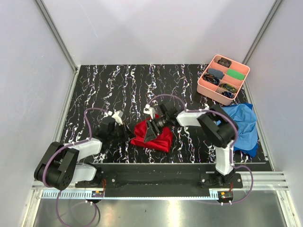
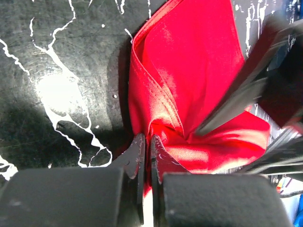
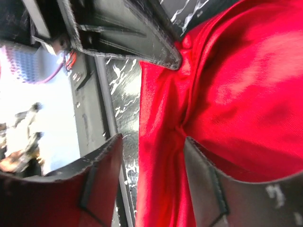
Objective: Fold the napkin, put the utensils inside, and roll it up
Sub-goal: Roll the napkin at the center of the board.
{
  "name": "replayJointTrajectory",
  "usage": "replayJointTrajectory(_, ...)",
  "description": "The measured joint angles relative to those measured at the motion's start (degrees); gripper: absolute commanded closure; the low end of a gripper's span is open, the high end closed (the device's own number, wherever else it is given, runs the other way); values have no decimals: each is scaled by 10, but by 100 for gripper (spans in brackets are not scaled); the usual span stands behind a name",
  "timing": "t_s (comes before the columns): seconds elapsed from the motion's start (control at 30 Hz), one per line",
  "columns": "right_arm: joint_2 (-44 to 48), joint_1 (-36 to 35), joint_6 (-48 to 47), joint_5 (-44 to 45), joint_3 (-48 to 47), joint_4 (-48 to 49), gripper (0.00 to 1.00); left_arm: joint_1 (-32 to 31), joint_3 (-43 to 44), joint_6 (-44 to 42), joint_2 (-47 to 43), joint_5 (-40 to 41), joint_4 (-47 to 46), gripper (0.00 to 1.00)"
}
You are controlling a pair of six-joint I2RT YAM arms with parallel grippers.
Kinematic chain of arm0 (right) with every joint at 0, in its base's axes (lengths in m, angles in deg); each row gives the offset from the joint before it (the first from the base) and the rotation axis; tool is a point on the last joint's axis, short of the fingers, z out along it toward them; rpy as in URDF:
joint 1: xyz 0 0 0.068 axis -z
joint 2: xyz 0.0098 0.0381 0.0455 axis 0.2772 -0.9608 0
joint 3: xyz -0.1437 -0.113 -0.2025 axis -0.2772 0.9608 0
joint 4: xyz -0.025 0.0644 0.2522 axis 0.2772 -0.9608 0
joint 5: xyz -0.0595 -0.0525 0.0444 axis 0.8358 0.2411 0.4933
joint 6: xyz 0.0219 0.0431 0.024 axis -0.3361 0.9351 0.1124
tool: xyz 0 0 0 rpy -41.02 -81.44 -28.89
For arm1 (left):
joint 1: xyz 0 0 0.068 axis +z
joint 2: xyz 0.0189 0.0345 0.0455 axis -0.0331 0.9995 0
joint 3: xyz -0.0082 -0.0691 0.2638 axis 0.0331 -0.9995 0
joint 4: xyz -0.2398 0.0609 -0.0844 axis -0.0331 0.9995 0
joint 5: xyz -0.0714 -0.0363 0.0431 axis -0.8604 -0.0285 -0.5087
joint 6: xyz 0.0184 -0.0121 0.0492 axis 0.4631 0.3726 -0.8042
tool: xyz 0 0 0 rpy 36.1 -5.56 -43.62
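The red napkin (image 1: 154, 137) lies bunched and folded on the black marbled table, near its front edge. My left gripper (image 1: 130, 134) is at the napkin's left edge, shut on a pinch of the cloth (image 2: 147, 142). My right gripper (image 1: 152, 130) is over the napkin's middle. Its jaws (image 3: 154, 142) stand open, with a ridge of the napkin (image 3: 236, 94) rising between them. One right finger (image 2: 246, 90) presses into the cloth close to the left jaws. The utensils are out of view.
A pink compartment tray (image 1: 213, 95) with small dark items stands at the back right. A blue cloth (image 1: 244, 125) lies at the right, beside the right arm. The table's front rail runs just below the napkin.
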Motion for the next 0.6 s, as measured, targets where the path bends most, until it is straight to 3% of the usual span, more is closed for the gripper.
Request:
replayJointTrajectory(0.13,99,3,-14,93,26,-33,27,0,20,-1,0,5,43,100)
replayJointTrajectory(0.33,270,-29,-44,249,85,-60,26,0,56,-8,2,14,121,100)
replayJointTrajectory(0.6,294,-171,-55,433,116,-79,26,0,87,-15,17,14,177,100)
